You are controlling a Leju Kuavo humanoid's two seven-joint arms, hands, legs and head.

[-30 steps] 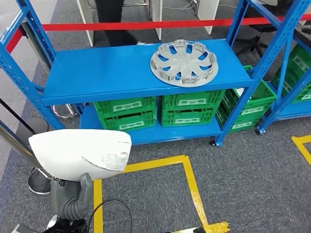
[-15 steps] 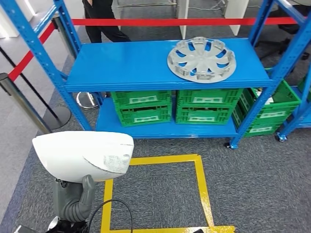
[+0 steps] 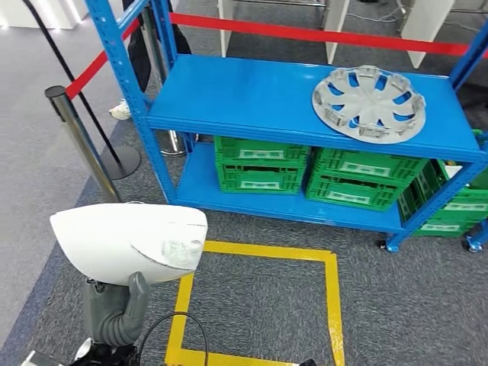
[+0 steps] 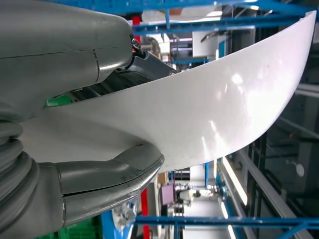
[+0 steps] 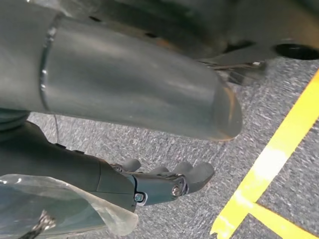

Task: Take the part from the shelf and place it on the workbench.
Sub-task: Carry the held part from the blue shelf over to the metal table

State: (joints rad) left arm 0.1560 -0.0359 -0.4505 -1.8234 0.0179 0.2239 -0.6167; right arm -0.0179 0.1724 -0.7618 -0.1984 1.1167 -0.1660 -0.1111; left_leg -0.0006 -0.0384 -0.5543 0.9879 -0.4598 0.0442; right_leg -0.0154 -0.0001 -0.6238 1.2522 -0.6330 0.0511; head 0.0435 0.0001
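One white part (image 3: 130, 240) gripped in left robot hand (image 3: 112, 313); right robot hand (image 5: 165, 181) empty.

Grey ribbed left hand (image 4: 68, 184), dark-fingered right hand (image 5: 165, 181).

Green crates (image 3: 261, 164) sit beneath a silver wheel cover (image 3: 369, 104); yellow floor tape (image 3: 332, 297) marks grey carpet.

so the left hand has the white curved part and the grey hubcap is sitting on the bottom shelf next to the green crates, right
Not quite. The left hand does hold the white curved part, but the grey hubcap lies on the top shelf, above the green crates, which sit on the bottom shelf. The head view shows this.
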